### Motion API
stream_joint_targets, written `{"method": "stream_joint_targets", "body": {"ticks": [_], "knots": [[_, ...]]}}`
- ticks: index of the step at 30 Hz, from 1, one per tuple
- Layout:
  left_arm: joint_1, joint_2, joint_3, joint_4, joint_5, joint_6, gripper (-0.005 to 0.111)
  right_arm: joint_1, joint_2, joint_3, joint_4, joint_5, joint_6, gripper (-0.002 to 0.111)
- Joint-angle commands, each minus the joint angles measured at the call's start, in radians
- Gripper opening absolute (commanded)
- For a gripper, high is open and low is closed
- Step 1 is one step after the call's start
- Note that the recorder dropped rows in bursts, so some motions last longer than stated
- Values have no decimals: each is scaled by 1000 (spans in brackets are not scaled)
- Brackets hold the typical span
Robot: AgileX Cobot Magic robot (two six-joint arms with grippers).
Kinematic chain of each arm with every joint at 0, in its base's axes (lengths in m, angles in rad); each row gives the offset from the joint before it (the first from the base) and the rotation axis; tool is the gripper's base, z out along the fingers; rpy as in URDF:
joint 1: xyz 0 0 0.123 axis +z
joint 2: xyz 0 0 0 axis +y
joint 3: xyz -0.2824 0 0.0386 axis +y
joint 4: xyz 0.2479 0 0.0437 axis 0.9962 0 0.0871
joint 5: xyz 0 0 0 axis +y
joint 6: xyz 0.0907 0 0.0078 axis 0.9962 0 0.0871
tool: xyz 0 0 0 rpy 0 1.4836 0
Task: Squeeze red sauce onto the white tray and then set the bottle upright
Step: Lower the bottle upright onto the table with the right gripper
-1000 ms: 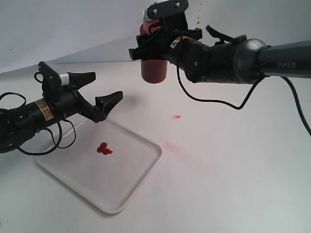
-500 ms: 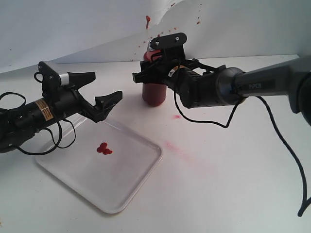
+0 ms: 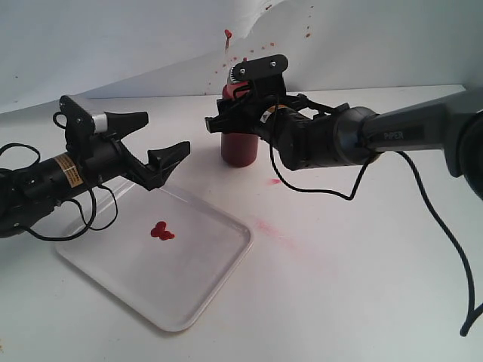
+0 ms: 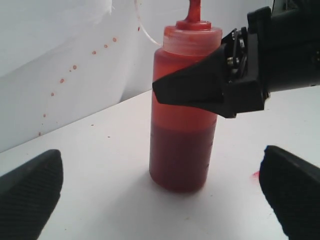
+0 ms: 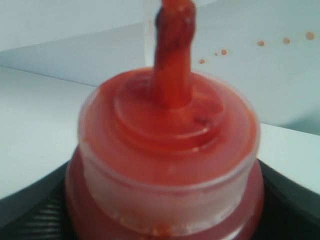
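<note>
The bottle stands upright on the white table behind the white tray, its red nozzle up and its tethered red cap sticking out above. Dark red sauce fills its lower half. My right gripper is shut on the bottle's upper body, and in the right wrist view the nozzle rises between the black fingers. A small blob of red sauce lies on the tray. My left gripper hangs open over the tray's far end, facing the bottle with nothing between its fingers.
Faint pink smears mark the table right of the bottle and beside the tray. Small red specks dot the white backdrop behind. The right arm's cable loops over the table at the right.
The right gripper has come down with the bottle from the air to the table, where it now stands. The left arm has not moved.
</note>
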Motion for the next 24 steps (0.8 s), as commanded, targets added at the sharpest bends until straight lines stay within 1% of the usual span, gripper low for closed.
{"method": "stream_joint_targets", "body": {"ticks": [1, 6, 9, 10, 12, 15, 22, 24], "knots": [[3, -10, -2, -13, 1, -11, 105, -7, -14, -10, -25, -27, 2, 33], [3, -10, -2, -13, 1, -11, 105, -7, -14, -10, -25, -33, 2, 78], [3, -10, -2, -13, 1, -11, 105, -7, -14, -10, -16, -30, 2, 96], [3, -10, -2, -13, 1, -11, 105, -7, -14, -10, -16, -28, 2, 99], [3, -10, -2, -13, 1, -11, 105, -7, -14, -10, -16, -25, 2, 104], [3, -10, -2, -13, 1, -11, 105, -7, -21, -10, -16, 17, 2, 105], [3, -10, -2, -89, 6, -15, 104, -25, -111, -10, -16, 234, -36, 105], [3, -12, -2, -129, 42, -15, 104, -34, -143, -10, -16, 307, -43, 105]]}}
